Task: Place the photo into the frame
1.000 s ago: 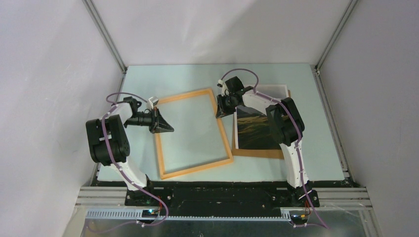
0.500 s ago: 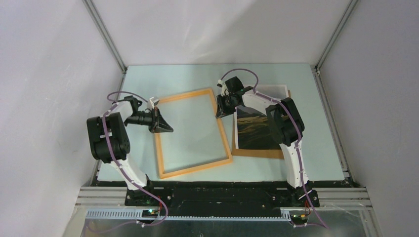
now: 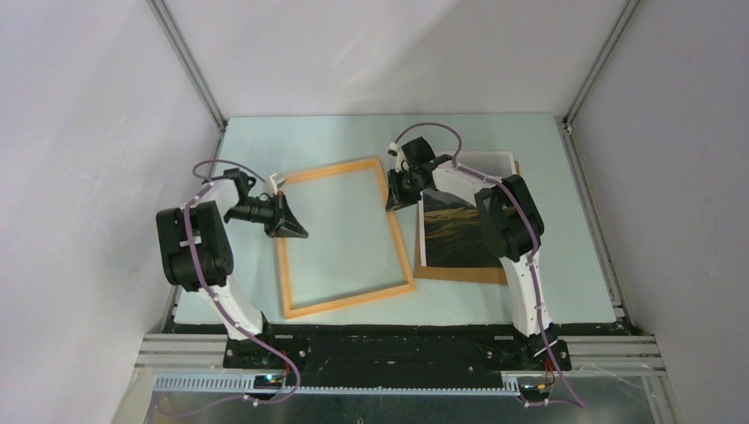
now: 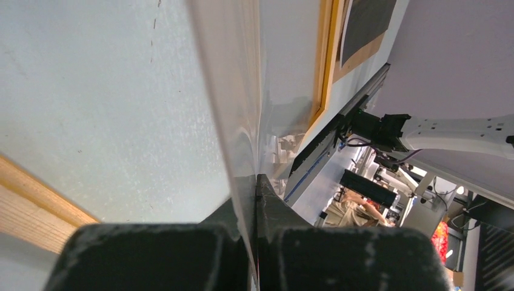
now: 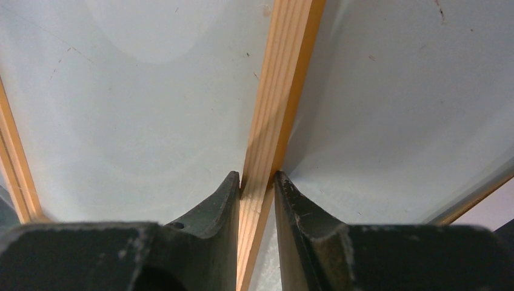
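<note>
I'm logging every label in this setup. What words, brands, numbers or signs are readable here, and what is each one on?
No text can be read anywhere.
photo: a landscape only, no caption or print.
frame: bare wood, no label or stamp showing.
gear beyond the table in the left wrist view: any markings are too small and blurred to read.

Top view: even, diffuse overhead light, soft short shadows, faint bright streaks on back wall (image 3: 389, 53). Left wrist: left fingers (image 4: 151, 254) blurred up close, glare along clear sheet (image 4: 239, 121). Right wrist: frame (image 5: 279, 91) grain sharp, right fingers (image 5: 206, 212) soft.
</note>
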Robot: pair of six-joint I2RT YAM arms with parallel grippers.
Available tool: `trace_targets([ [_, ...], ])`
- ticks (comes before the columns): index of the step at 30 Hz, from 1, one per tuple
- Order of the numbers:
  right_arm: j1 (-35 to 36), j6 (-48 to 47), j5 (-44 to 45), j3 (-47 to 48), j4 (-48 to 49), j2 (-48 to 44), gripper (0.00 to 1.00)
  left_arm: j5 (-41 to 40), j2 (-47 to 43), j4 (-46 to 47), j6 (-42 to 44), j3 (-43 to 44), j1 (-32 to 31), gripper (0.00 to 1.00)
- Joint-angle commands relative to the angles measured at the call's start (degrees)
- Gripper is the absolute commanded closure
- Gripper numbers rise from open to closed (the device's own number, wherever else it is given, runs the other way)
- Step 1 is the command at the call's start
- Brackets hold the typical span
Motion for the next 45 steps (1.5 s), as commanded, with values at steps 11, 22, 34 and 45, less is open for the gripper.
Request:
trace_targets([
  [11, 1.6, -1.2, 3.2, -1.4, -2.4, 2.6, 0.98, -1.6, -0.4, 3.4, 0.0, -0.4, -2.6, 0.96],
  [22, 1.6, -1.4, 3.1, -1.3, -2.4, 2.6, 0.98, -1.8, -4.2, 3.9, 0.6, -1.6, -3.2, 1.00],
  [34, 1.6, -1.5, 3.1, -1.1, -2.4, 2.7, 0.98, -1.3, -6.3, 4.2, 1.4, -2.2, -4.1, 1.00],
  [45, 1.7, -1.5, 3.1, -1.0, -2.4, 2.7, 0.98, -2.2, -6.5, 5.2, 0.9, -2.2, -4.3, 1.00],
])
